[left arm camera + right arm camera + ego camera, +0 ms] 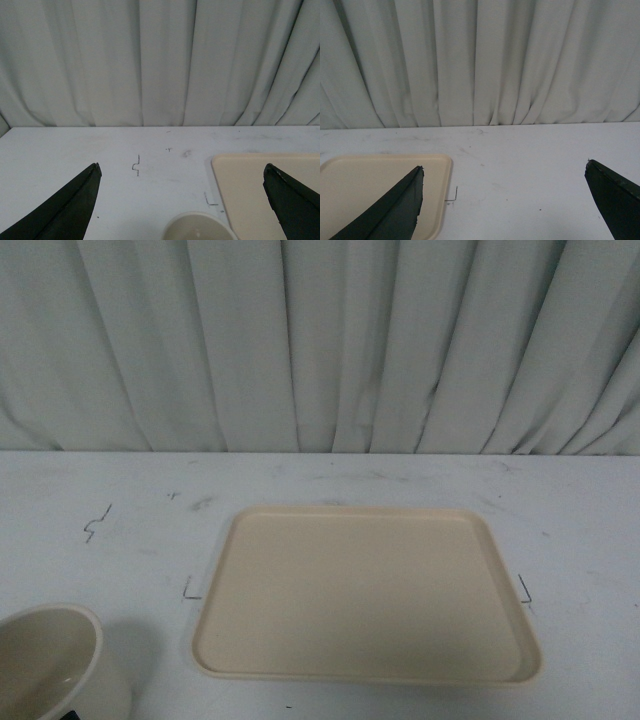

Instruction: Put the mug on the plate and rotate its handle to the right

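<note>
The cream-white mug (55, 665) stands upright on the table at the near left corner of the front view, cut off by the frame edge; its handle does not show. The empty beige plate (365, 592) lies flat in the middle, to the mug's right. Only a dark tip of my left gripper appears in the front view, at the bottom edge by the mug. In the left wrist view my left gripper (182, 172) is open above the table, with the mug's rim (199, 227) between and below its fingers and the plate (250, 192) beside it. My right gripper (504, 170) is open over bare table, next to the plate's corner (370, 185).
A white table (100, 500) runs back to a pale pleated curtain (320, 340). Small black corner marks (190, 590) sit on the table at the plate's left and right sides, and a squiggle mark (97, 523) lies further left.
</note>
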